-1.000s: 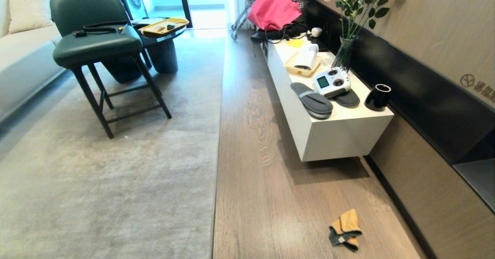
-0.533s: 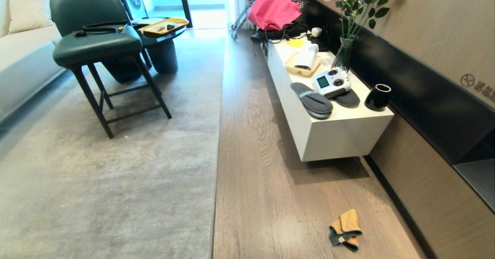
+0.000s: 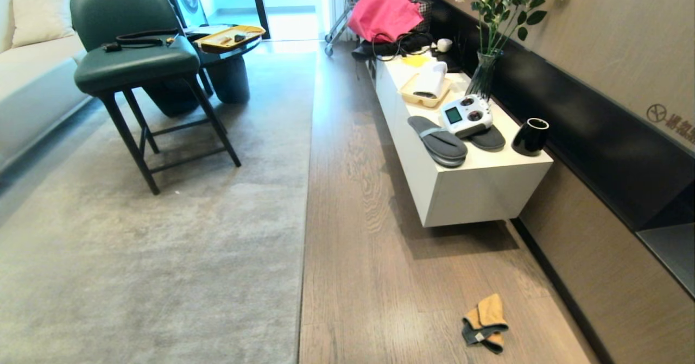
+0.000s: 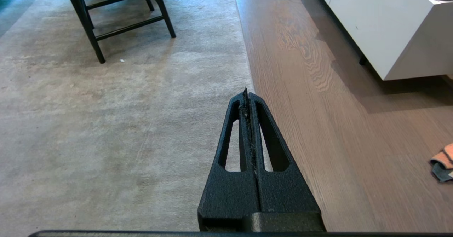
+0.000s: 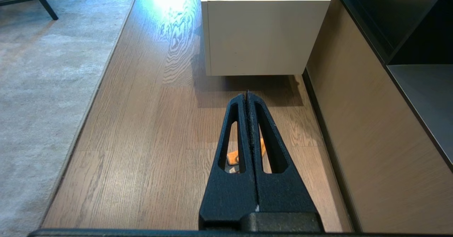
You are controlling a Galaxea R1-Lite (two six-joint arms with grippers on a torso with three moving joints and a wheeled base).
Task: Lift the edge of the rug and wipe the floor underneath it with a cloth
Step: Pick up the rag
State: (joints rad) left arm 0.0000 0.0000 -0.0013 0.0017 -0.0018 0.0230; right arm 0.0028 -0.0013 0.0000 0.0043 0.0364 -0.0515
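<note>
Rug edge (image 4: 244, 58) lay flat on the floor (image 3: 380, 277), running straight ahead just beyond the left tool (image 4: 246, 92), whose closed tip hung above the border, touching nothing. Being part of a very large rug, the edge would likely feel heavy and limp, sagging to either side of any grip; the thin bound hem looked the best place to pinch, though first a finger would have to slip under it. The cloth (image 3: 485, 322) sat crumpled on the bare planks, well to the right of that tool and directly beneath the right tool (image 5: 247, 94), where only an orange scrap (image 5: 233, 156) showed through the finger slots. It seemed soft and light, easy to gather by its raised folds. Both tools were clenched and empty. How high the right tool hung above the cloth was hard to judge. A white table (image 3: 478, 190) stood beyond it.
</note>
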